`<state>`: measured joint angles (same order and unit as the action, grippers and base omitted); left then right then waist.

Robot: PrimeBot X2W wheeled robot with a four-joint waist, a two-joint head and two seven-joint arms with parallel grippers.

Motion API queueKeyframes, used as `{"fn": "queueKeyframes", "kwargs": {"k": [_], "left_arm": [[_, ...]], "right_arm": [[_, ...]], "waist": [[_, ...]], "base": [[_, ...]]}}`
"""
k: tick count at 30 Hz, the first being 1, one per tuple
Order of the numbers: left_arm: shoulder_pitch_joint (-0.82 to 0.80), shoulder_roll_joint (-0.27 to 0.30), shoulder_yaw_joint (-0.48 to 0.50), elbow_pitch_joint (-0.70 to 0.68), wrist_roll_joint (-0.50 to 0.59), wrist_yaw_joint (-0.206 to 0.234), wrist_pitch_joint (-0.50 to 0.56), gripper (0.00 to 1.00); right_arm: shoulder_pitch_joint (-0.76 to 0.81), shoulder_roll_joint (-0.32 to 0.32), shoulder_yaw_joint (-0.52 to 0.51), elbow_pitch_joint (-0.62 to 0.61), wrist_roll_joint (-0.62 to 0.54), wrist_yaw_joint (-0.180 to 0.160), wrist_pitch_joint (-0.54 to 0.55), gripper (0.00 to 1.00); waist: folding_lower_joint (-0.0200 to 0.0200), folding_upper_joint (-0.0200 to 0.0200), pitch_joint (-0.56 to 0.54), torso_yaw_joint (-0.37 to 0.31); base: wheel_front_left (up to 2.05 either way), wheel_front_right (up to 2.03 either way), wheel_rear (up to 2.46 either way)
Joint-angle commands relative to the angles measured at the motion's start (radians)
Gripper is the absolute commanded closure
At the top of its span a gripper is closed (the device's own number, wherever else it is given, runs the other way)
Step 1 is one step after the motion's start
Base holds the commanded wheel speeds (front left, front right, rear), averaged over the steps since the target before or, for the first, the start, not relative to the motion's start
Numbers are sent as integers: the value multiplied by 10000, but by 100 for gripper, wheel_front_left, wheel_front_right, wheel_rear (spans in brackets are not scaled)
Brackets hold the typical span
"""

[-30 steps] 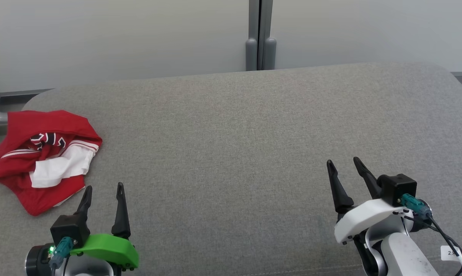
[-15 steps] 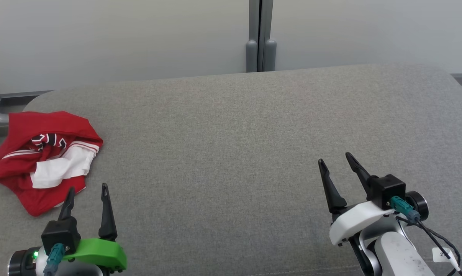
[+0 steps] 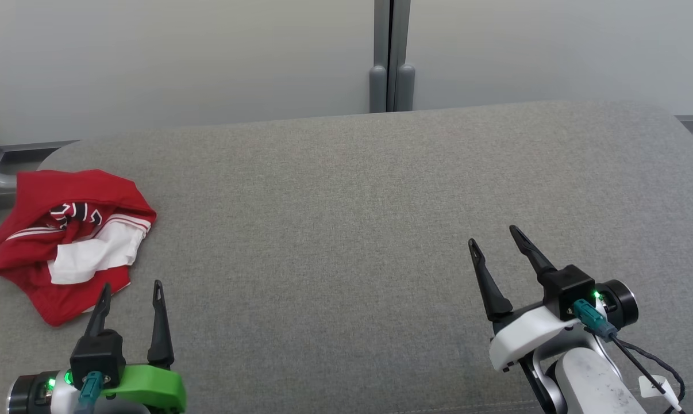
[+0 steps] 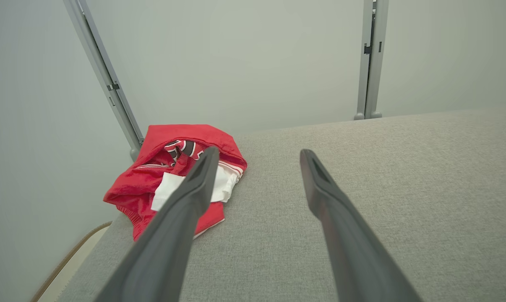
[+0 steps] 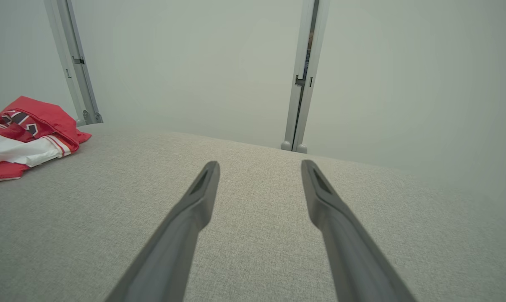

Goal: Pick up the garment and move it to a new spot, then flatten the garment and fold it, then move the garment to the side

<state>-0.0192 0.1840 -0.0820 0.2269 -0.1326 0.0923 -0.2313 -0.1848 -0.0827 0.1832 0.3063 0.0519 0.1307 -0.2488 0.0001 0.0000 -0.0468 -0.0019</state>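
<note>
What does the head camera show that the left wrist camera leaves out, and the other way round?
Head view extra: the right gripper, open over bare cushion, and the left gripper's green cover.
Left wrist view extra: a slanted post rising behind the garment, and a brown strip below the cushion's edge.
Shared: the crumpled red and white garment, the grey cushion, the left gripper's open fingers, the upright post.
</note>
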Motion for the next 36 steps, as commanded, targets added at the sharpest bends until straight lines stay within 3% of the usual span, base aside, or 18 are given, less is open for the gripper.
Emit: {"fn": "queueKeyframes", "kwargs": {"k": [1,16,36], "left_arm": [[88,116,23,-15,200,17,-68,0],[206,102,235,-108,-223,10,-224,0],[252,176,151,-130,-514,-19,-187,0]], "right_arm": [[-106,-62,64,-10,-171,0,-116,0],[143,-68,-251,-97,908,1,-185,0],[169,-149,-306,-83,1332,1,-195,0]], "waist": [[-1,0,-9,0],[-1,0,-69,45],[-1,0,-65,160]], "base": [[0,0,0],[0,0,0],[0,0,0]]}}
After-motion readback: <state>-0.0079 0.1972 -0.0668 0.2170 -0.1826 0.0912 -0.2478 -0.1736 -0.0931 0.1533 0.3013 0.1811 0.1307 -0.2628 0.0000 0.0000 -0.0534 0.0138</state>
